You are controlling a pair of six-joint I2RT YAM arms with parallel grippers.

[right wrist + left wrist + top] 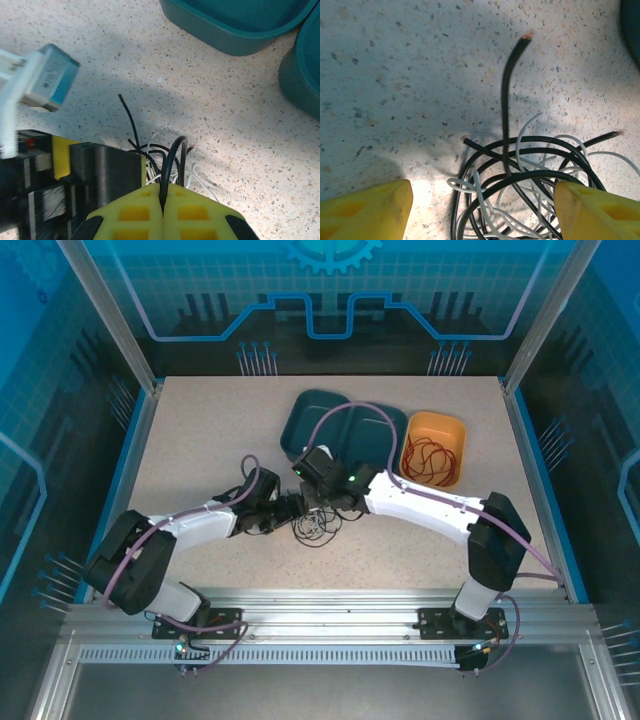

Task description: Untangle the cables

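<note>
1. Speckled table (200, 440) carries a tangle of black cable (505, 100) and white cable (518, 142) at its middle.
2. Left gripper (480, 212) stands wide open, yellow fingers (365, 210) either side of the tangle, gripping nothing.
3. Right gripper (162, 200) is closed, pinching a black cable loop.
4. Red cable (432, 458) lies in the orange tray (436, 418), well apart.

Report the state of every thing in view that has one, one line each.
left tool, open over the tangle
right tool, shut on the black cable
black cable, tangled with the white cable on the table, one loop pinched
white cable, tangled, not gripped
red cable, coiled alone in the orange tray
orange tray, upright, holding the red cable
teal trays, upright, side by side
</note>
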